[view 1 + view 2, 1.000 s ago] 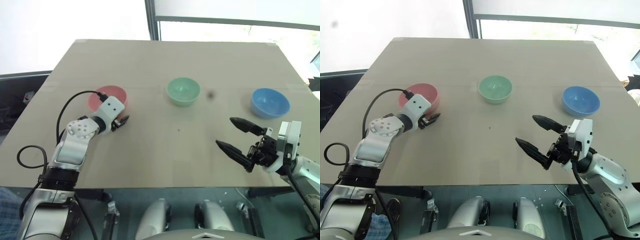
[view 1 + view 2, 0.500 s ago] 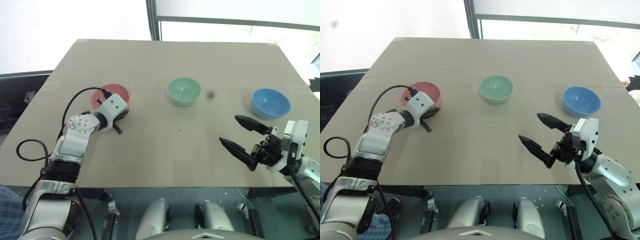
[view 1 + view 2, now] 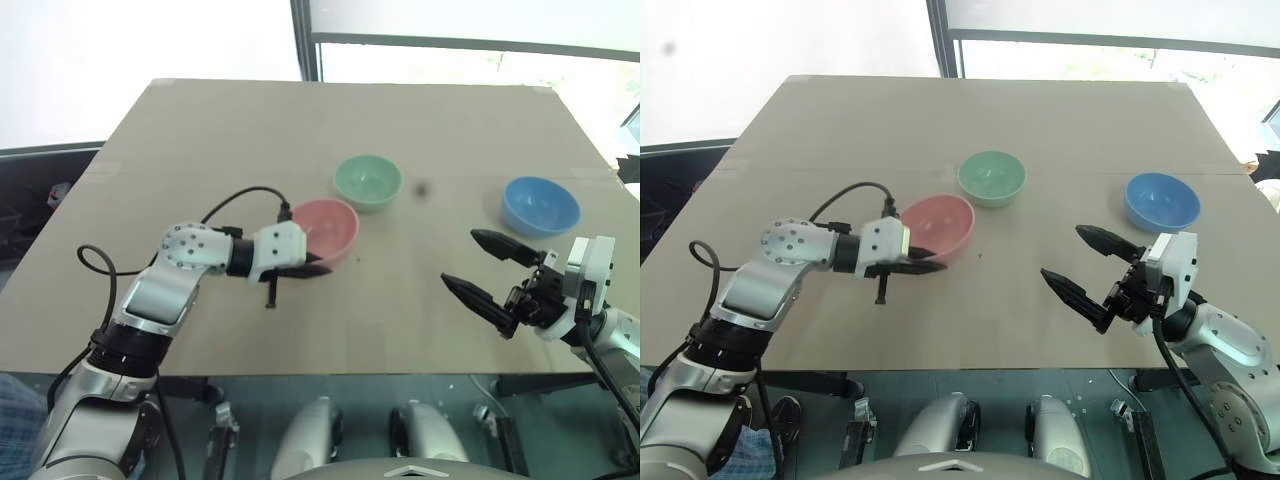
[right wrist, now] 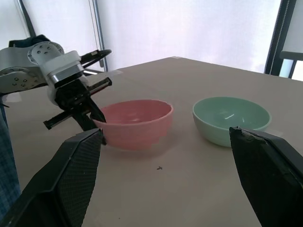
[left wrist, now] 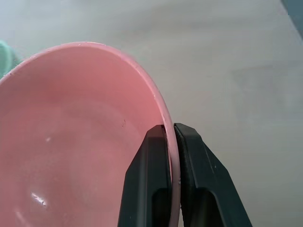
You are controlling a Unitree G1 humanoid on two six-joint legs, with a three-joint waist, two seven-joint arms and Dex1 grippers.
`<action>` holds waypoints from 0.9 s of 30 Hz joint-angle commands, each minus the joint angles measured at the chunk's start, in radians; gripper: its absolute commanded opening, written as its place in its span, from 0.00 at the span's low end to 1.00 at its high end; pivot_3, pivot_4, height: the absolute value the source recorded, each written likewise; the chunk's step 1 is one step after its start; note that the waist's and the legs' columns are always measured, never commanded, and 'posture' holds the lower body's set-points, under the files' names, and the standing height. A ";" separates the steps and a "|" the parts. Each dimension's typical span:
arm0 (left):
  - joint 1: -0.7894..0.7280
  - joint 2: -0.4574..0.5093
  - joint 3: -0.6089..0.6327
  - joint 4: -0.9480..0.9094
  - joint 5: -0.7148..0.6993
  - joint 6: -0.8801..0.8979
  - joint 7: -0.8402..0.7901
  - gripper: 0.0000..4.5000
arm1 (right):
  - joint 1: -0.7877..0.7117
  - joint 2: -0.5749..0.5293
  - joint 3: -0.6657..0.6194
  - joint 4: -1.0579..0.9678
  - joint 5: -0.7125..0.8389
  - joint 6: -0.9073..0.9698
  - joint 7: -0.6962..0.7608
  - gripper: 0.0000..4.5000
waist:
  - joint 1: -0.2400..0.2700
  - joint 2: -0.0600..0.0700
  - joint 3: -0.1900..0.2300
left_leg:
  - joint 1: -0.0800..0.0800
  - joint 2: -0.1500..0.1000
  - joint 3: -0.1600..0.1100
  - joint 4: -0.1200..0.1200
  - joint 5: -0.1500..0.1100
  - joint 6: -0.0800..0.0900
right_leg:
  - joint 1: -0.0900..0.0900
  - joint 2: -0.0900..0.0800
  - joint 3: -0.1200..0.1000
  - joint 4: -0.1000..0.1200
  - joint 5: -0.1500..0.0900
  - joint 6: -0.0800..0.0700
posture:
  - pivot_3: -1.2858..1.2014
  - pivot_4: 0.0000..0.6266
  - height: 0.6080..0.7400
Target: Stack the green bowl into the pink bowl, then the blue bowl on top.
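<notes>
The pink bowl (image 3: 326, 230) is sitting near the middle of the table (image 3: 300, 130), just to the near-left of the green bowl (image 3: 367, 182) and close beside it without touching. The left gripper (image 3: 308, 268) is pinching the pink bowl's near rim, one black finger inside the wall and one outside, as the left wrist view is showing plainly. Whether the bowl is resting flat or being lifted slightly, I cannot tell for sure; in the right wrist view it is looking seated on the table.

The blue bowl (image 3: 541, 205) is standing well apart at the right side of the table. The right gripper (image 3: 486, 266) is hovering near it on the near side, its two fingers spread wide and holding nothing.

Judging by this, the work is at its opening step: the pink bowl is being positioned as the base of the stack, and no bowl is nested yet. The next move is likely calling for the left gripper to let go of the pink rim, then for the green bowl to be gripped by its edge, raised above the pink bowl and lowered in squarely.
</notes>
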 commanded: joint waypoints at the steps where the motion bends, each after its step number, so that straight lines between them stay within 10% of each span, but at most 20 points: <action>1: -0.024 0.001 -0.023 0.015 0.049 -0.149 -0.028 0.01 | 0.005 0.007 -0.017 -0.033 0.006 -0.016 -0.003 1.00 | 0.001 0.000 0.000 | 0.000 0.000 0.000 0.000 0.000 0.000 | 0.000 0.000 0.000 0.000 0.000 0.000 | 0.52 0.24 1.00; 5: -0.029 -0.035 -0.024 0.048 0.067 -0.255 -0.002 0.01 | 0.016 0.014 -0.013 -0.042 -0.003 -0.021 -0.006 1.00 | 0.001 0.000 0.000 | 0.000 0.000 0.000 0.000 0.000 0.000 | 0.000 0.000 0.000 0.000 0.000 0.000 | 0.52 0.24 1.00; 16: -0.058 -0.102 0.001 0.113 0.031 -0.355 0.022 0.99 | 0.038 0.025 -0.016 -0.039 -0.022 -0.034 0.000 1.00 | 0.000 0.000 0.000 | 0.000 0.000 0.000 0.002 -0.001 0.002 | 0.001 0.002 0.000 0.002 0.000 0.000 | 0.52 0.24 1.00; 27: -0.128 -0.151 0.069 0.138 -0.059 -0.276 0.070 0.99 | 0.039 0.022 -0.019 -0.024 -0.026 -0.044 0.011 1.00 | 0.003 0.000 0.000 | 0.001 0.000 -0.001 0.005 -0.001 0.002 | 0.002 0.003 -0.001 0.003 0.000 0.001 | 0.52 0.24 1.00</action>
